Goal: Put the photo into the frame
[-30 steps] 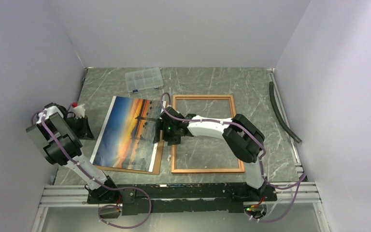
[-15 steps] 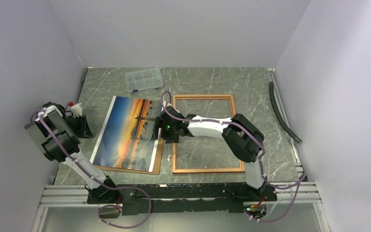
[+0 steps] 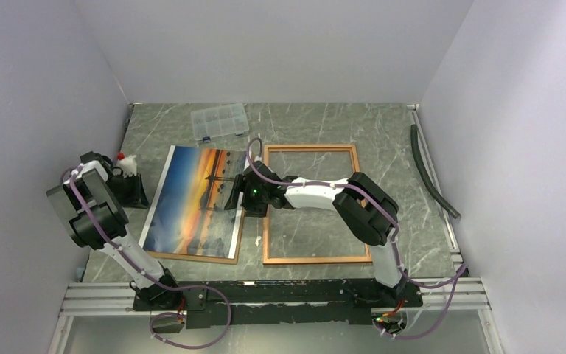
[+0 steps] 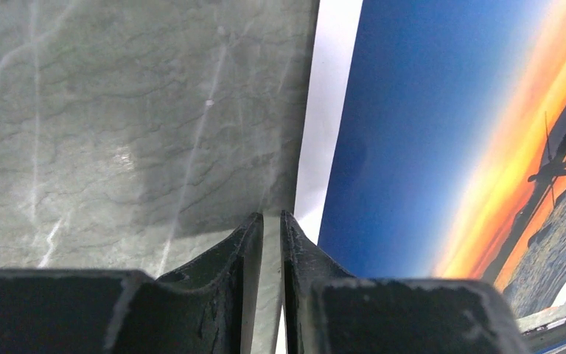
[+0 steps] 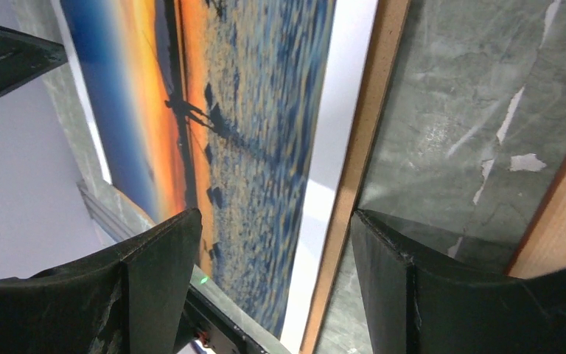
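Evidently, the photo (image 3: 195,203) lay just left of the frame (image 3: 309,147), long axis running from the table's (image 3: 339,122) near edge to its far edge, with the right gripper (image 3: 237,198) spread wide over its frame-side edge and the left gripper (image 4: 271,215) almost pressed together at the opposite margin, grip not determinable.

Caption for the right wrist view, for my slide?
Open right gripper above the photo's white margin and brown backing board, the frame alongside.
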Tool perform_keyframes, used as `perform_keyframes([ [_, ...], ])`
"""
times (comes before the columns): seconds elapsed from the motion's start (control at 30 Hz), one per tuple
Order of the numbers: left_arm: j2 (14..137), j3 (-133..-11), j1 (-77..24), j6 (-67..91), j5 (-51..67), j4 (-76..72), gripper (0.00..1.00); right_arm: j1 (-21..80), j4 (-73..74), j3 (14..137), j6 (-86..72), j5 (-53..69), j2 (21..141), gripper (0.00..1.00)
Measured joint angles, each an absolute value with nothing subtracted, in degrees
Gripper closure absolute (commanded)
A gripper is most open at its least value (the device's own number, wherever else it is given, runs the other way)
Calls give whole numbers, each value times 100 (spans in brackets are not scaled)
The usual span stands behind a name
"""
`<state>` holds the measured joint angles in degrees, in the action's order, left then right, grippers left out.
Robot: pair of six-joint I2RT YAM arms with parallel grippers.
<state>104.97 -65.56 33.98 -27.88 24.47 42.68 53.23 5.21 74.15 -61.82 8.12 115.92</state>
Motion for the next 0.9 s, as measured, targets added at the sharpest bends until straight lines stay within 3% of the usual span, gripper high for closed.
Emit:
perform_keyframes([
  [0.6,10204,-6274,2847,-2757,1704,3964,86,4963,-2099,5942,-7314,1708,11454,24],
  [0.9,10182,-6259,2663,-2777,1441,3942,90,4971,-2187,5885,-7363,1813,11419,25],
])
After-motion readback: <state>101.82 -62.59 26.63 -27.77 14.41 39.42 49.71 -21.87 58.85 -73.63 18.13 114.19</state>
